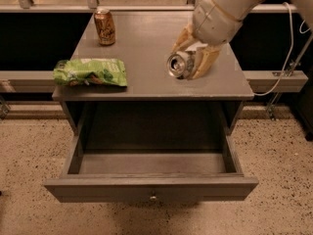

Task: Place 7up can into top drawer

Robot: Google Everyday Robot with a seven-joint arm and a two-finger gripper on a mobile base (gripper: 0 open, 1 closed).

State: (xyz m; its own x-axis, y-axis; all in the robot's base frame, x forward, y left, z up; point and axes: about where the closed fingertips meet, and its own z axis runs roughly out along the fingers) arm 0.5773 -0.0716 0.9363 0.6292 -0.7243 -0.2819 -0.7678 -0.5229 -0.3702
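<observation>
The 7up can (pixel 178 64) is silver with a shiny top and lies tilted, its top facing the camera, over the right part of the grey cabinet top (pixel 146 48). My gripper (pixel 188 58) is shut on the can, one tan finger (pixel 204 62) on each side of it. The top drawer (pixel 151 187) is pulled fully open below the cabinet top, its inside bare, with a small round knob (pixel 153 198) on its front.
A brown-orange can (pixel 104 27) stands upright at the back left of the cabinet top. A green snack bag (pixel 90 72) lies at the front left edge. A cable (pixel 288 58) hangs at the right. Speckled floor lies around the cabinet.
</observation>
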